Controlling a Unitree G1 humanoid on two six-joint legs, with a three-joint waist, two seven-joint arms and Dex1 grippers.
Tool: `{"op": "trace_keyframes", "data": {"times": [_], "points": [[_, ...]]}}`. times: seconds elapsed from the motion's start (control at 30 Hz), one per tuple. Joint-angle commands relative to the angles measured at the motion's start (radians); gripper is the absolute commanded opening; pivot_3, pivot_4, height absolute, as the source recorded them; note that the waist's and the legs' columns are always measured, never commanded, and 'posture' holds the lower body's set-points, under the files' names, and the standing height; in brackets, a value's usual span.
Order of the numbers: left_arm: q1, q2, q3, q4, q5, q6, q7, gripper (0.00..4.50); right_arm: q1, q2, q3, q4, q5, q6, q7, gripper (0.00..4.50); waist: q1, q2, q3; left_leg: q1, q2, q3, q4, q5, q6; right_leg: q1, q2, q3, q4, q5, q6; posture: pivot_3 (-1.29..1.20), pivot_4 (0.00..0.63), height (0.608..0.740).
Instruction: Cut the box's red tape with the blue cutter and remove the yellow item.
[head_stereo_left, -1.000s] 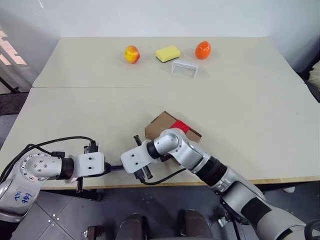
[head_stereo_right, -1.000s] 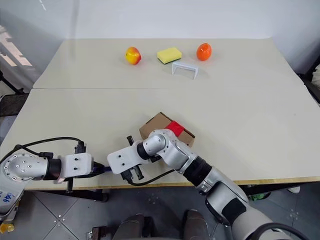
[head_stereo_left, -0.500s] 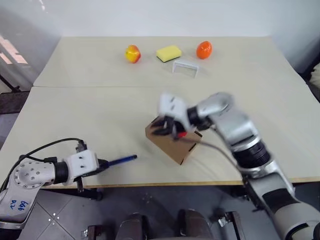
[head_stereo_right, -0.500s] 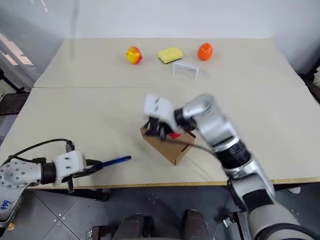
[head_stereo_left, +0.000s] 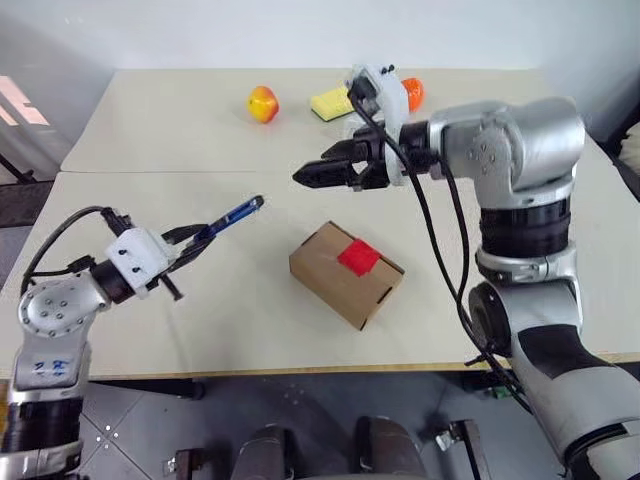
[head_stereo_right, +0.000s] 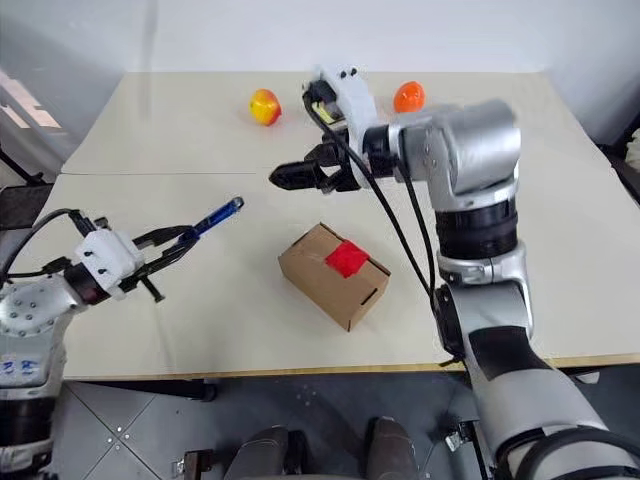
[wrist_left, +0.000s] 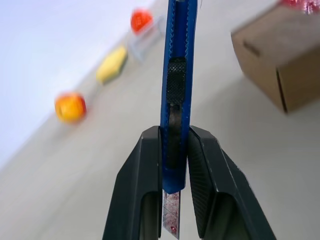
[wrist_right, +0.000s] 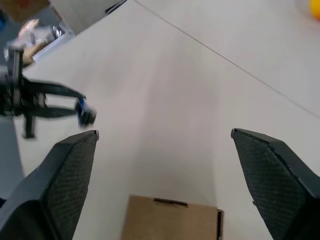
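The box (head_stereo_left: 346, 272) lies near the table's (head_stereo_left: 150, 140) front edge, red tape (head_stereo_left: 357, 256) uncut, flaps shut, long axis diagonal. The left gripper (head_stereo_left: 196, 238) clamps the blue cutter (head_stereo_left: 232, 216), far end angled toward the back right. The right gripper (head_stereo_left: 318, 173) hovers above, fingers spread, empty.

No legible text, label, brand, number or sign anywhere on table, carton or tools.
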Motion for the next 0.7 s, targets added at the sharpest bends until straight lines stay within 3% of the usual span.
{"op": "trace_keyframes", "data": {"times": [0.03, 0.2, 0.47, 0.7], "points": [[-0.061, -0.035, -0.041, 0.06, 0.016, -0.082, 0.026, 0.52, -0.054, 0.034, -0.041, 0.037, 0.07, 0.086, -0.034, 4.49, -0.001, 0.0, 0.0, 0.0, -0.001, 0.0, 0.0, 0.0, 0.0, 0.0, 0.0, 0.0, 0.0, 0.0, 0.0, 0.0, 0.15, 0.74], [-0.114, -0.075, -0.092, 0.125, 0.023, -0.131, 0.031, 0.52, -0.072, 0.073, -0.032, 0.096, 0.12, 0.139, -0.076, 4.49, -0.012, 0.0, 0.0, -0.003, -0.001, -0.001, -0.001, 0.0, 0.0, -0.002, 0.0, -0.001, 0.0, 0.0, 0.0, 0.0, 0.15, 0.74], [-0.154, -0.095, -0.129, 0.169, 0.031, -0.181, 0.039, 0.52, -0.07, 0.096, 0.061, 0.205, 0.134, 0.072, -0.119, 4.49, -0.026, 0.0, 0.0, -0.006, -0.002, -0.006, 0.0, 0.0, 0.0, -0.003, 0.0, -0.002, 0.0, 0.0, 0.0, 0.0, 0.15, 0.74], [-0.154, -0.099, -0.138, 0.165, 0.042, -0.197, 0.055, 0.52, -0.12, 0.114, 0.051, 0.32, 0.138, 0.03, -0.149, 4.49, -0.027, 0.0, 0.0, -0.007, -0.003, -0.008, 0.0, 0.0, 0.0, -0.003, 0.0, -0.003, 0.0, 0.0, 0.0, 0.0, 0.15, 0.74]]}}
